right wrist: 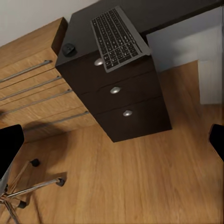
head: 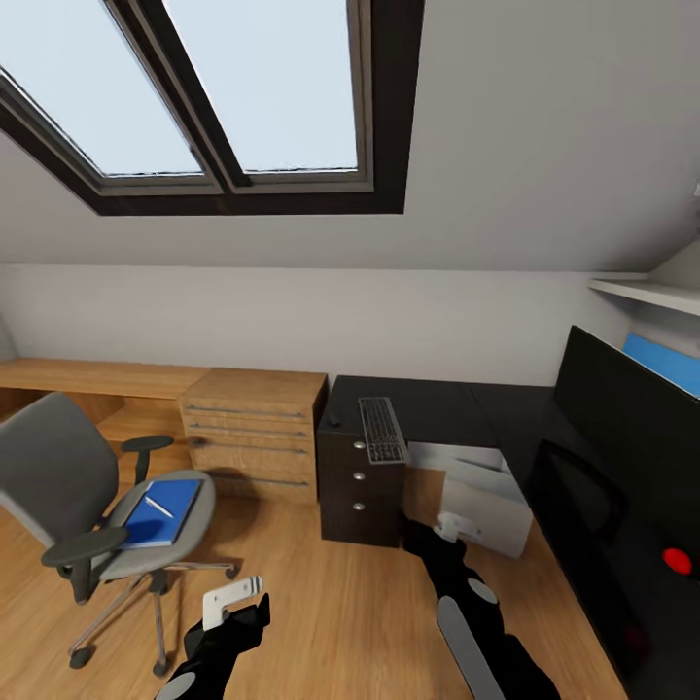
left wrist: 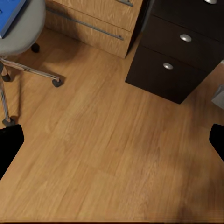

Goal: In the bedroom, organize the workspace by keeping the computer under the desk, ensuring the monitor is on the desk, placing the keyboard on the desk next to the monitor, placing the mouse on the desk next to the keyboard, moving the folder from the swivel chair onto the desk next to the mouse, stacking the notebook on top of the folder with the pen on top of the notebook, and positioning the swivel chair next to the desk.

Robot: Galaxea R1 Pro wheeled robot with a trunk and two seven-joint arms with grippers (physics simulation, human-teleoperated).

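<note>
Both tools, left tool (head: 233,595) and right tool (head: 457,528), hang wide and empty. Folder (head: 163,510), flat on the swivel chair (head: 58,467), looks light, stiff; pinch an overhanging edge.

Pale, even daylight came through the skylight (head: 233,97) above me, leaving the room bright with no glare on the sloped ceiling. Shadows were soft: a faint one lay on the wooden floor (left wrist: 112,154) under the swivel chair (head: 87,506), and the black counter (head: 457,408) swallowed most detail. My head picture bent at its edges, and all three looked slightly soft.
</note>
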